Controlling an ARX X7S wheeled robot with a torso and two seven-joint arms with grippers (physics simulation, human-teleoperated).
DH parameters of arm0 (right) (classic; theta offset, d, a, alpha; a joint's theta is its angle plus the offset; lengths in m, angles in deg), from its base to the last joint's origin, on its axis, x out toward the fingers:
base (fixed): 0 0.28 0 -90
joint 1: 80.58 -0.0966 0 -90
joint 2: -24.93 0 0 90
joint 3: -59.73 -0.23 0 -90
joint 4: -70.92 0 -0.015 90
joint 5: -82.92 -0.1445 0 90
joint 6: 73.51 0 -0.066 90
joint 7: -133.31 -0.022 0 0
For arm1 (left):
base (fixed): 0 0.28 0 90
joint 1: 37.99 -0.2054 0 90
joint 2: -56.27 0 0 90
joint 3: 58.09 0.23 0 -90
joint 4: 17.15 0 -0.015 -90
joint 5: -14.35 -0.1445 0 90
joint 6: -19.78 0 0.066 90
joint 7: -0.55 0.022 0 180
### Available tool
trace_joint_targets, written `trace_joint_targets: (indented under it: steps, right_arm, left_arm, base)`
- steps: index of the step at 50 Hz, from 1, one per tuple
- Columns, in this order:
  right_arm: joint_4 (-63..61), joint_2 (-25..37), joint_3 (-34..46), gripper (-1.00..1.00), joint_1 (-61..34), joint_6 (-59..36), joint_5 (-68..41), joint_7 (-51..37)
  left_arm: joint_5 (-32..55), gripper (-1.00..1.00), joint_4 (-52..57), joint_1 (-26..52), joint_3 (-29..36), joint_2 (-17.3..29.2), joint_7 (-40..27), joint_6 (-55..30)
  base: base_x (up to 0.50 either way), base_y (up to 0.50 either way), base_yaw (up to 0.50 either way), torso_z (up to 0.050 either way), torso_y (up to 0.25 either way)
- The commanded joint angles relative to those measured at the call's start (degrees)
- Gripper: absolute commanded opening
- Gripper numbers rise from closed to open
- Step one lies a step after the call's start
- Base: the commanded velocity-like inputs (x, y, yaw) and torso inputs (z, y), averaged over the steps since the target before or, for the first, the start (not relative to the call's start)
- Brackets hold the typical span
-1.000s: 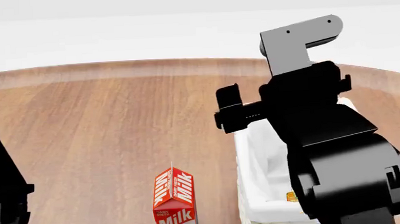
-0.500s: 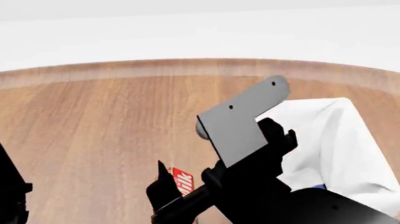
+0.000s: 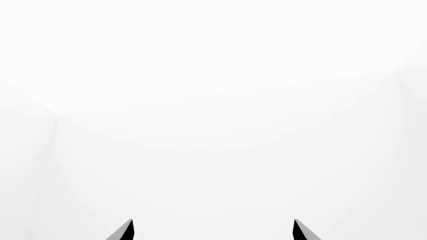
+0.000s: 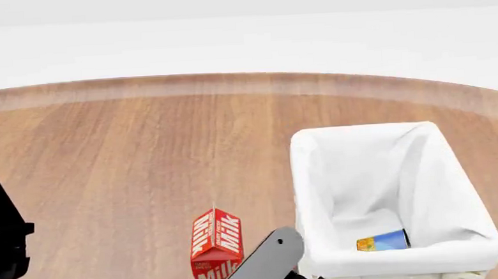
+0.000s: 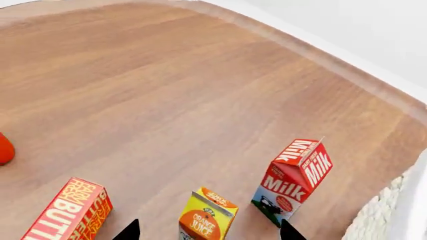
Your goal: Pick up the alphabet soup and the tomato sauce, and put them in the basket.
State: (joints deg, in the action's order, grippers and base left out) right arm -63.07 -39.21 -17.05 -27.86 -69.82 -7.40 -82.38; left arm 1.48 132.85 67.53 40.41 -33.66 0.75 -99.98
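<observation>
The cream-white basket (image 4: 306, 175) stands at the right of the wooden table. The alphabet soup (image 4: 382, 241), a blue and yellow can, lies on its side inside the basket near the front wall. The tomato sauce is not in view. My right gripper (image 5: 210, 232) is open and empty; it hangs above the table with an orange juice carton (image 5: 207, 220) below, between its fingertips (image 5: 128, 231). In the head view only a grey link of the right arm (image 4: 264, 263) shows, left of the basket. My left gripper (image 3: 212, 232) is open, facing blank white.
A red milk carton (image 4: 216, 247) stands left of the basket and also shows in the right wrist view (image 5: 293, 177). A butter box (image 5: 67, 212) lies left of the juice. A red-orange rounded thing (image 5: 3, 148) is cut off by the frame edge. The basket's wicker side (image 5: 383, 215) shows there too.
My right arm has pulled back from over the basket, down and left, nearly out of the head view. The basket now shows uncovered with the alphabet soup inside.
</observation>
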Motion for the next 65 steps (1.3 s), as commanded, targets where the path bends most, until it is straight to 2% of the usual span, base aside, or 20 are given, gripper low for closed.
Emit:
trace_joint_targets:
  steps: [1,2,3,4,6,7,9,11,12,13,16,18,20,26,27,40,46,65]
  right_arm:
    - [-3.8,2.1,3.3,1.00,7.2,0.3,-2.3,-1.3]
    - [-3.7,2.2,3.6,1.00,7.5,0.4,-2.3,-1.4]
    - [-1.9,3.4,5.3,1.00,5.4,2.4,-8.8,-6.5]
    - [-2.4,3.2,5.3,1.00,7.2,2.3,-7.0,-5.5]
    - [-1.1,4.6,8.0,1.00,5.7,5.3,-14.2,-11.7]
    - [-2.1,4.2,7.5,1.00,7.6,4.3,-11.0,-9.7]
    - [-1.7,5.3,9.0,1.00,7.9,6.7,-14.7,-14.1]
    - [-2.9,5.2,6.9,1.00,13.1,6.7,-9.2,-11.1]
    - [-2.9,5.4,6.7,1.00,13.9,7.2,-9.5,-11.2]
    - [-2.9,6.6,8.2,1.00,12.5,9.4,-14.4,-16.1]
    - [-4.1,6.8,8.0,1.00,15.9,10.1,-13.0,-17.0]
    - [-4.2,7.9,10.1,1.00,14.2,13.0,-19.0,-22.3]
    - [-5.1,7.8,9.7,1.00,16.4,12.5,-16.8,-21.2]
    - [-6.4,9.1,12.1,1.00,17.9,14.2,-19.4,-25.8]
    - [-6.8,8.7,11.7,1.00,20.0,13.4,-16.6,-24.6]
    - [-7.7,9.8,13.6,1.00,24.3,13.2,-14.6,-26.5]
    - [-7.3,9.7,12.2,1.00,27.6,12.3,-9.1,-22.2]
    - [-6.0,11.4,10.8,1.00,28.9,12.9,-5.1,-18.8]
  left_arm:
    - [0.0,1.00,0.0,-0.5,-0.1,0.0,-0.1,0.3]
    - [0.1,1.00,0.0,-0.4,-0.1,0.0,0.0,0.2]
    - [-0.1,1.00,0.0,-0.3,0.1,0.0,0.0,0.1]
    - [-0.1,1.00,0.0,-0.1,0.2,0.0,0.0,0.0]
    - [-0.2,1.00,0.0,0.0,0.4,0.0,0.1,-0.1]
    - [-0.2,1.00,0.0,0.0,0.4,0.0,0.1,-0.1]
    - [-0.2,1.00,0.0,-0.2,0.4,0.0,0.0,-0.1]
    - [-0.2,1.00,0.0,-0.2,0.5,0.0,0.0,-0.1]
    - [-0.1,1.00,0.0,-0.2,0.5,0.0,0.0,-0.1]
    - [0.0,1.00,0.0,-0.1,0.5,0.0,0.0,-0.2]
    - [-0.1,1.00,0.0,-0.2,0.4,0.0,0.0,0.0]
    - [0.0,1.00,0.0,-0.3,0.3,0.0,0.0,0.2]
    - [-0.1,1.00,0.0,-0.4,0.3,0.0,0.0,0.3]
    - [-0.1,1.00,0.0,-0.3,0.4,0.0,0.0,0.2]
    - [0.0,1.00,0.0,-0.5,0.5,0.0,-0.2,0.3]
    - [-0.3,1.00,0.0,-0.7,1.0,0.0,-0.3,0.4]
    - [-0.2,1.00,0.0,-0.9,1.2,0.0,-0.4,0.6]
    - [-0.6,1.00,0.0,-0.2,1.6,0.0,-0.3,0.0]
  base:
    - [0.00,0.00,0.00,0.000,0.000]
    - [0.00,0.00,0.00,0.000,0.000]
    - [0.00,0.00,0.00,0.000,0.000]
    - [0.00,0.00,0.00,0.000,0.000]
    - [0.00,0.00,0.00,0.000,0.000]
    - [0.00,0.00,0.00,0.000,0.000]
    - [0.00,0.00,0.00,0.000,0.000]
    - [0.00,0.00,0.00,0.000,0.000]
    - [0.00,0.00,0.00,0.000,0.000]
    - [0.00,0.00,0.00,0.000,0.000]
    - [0.00,0.00,0.00,0.000,0.000]
    - [0.00,0.00,0.00,0.000,0.000]
    - [0.00,0.00,0.00,0.000,0.000]
    - [0.00,0.00,0.00,0.000,0.000]
    - [0.00,0.00,0.00,0.000,0.000]
    - [0.00,0.00,0.00,0.000,0.000]
    - [0.00,0.00,0.00,0.000,0.000]
    - [0.00,0.00,0.00,0.000,0.000]
